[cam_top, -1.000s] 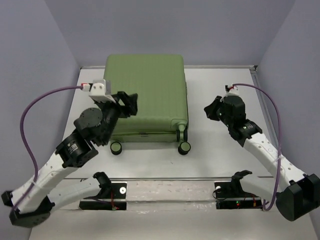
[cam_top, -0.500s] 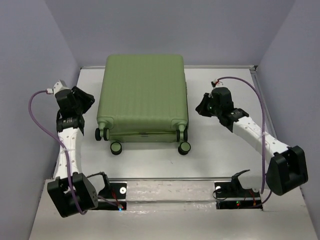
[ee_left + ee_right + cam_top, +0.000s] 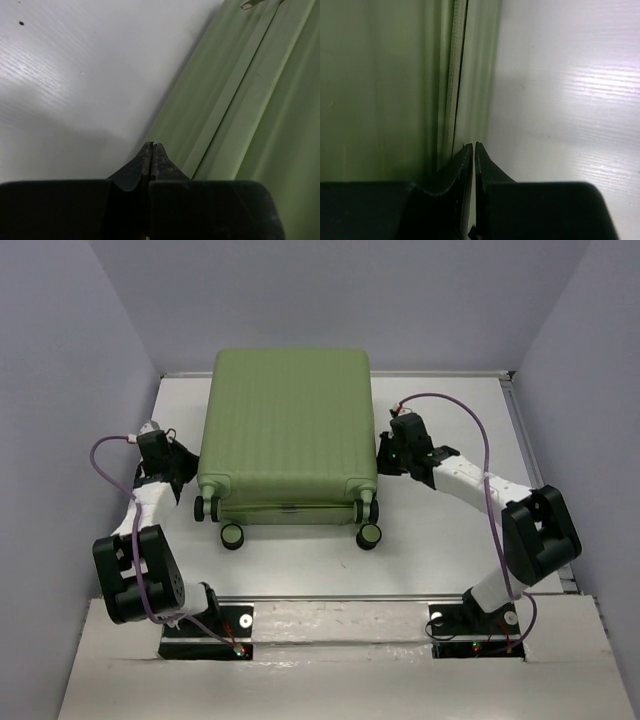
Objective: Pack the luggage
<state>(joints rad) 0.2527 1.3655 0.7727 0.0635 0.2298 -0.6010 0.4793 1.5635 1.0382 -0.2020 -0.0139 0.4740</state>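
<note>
Left gripper (image 3: 178,462) and right gripper (image 3: 386,453) both pinched shut, empty, just beside either flank of the luggage (image 3: 285,430). Lying flat on the table (image 3: 450,540), lid down, wheels (image 3: 369,534) at the near end. Looks like the repositioning stage. Next probably calls for pushing on the sides, turning it on the table.

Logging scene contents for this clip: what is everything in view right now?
suitcase: one, light green, ribbed, closed, lying flat mid-table
wheels: four, black with green hubs, on the suitcase's near end
table: one, white, under everything
walls: three, pale grey, at the back and both sides
cables: two, purple, one looping off each arm
left arm: one, white and black, left of the suitcase
right arm: one, white and black, right of the suitcase
left gripper: black, shut, empty, by the suitcase's left side
right gripper: black, shut, empty, by the suitcase's right side
</note>
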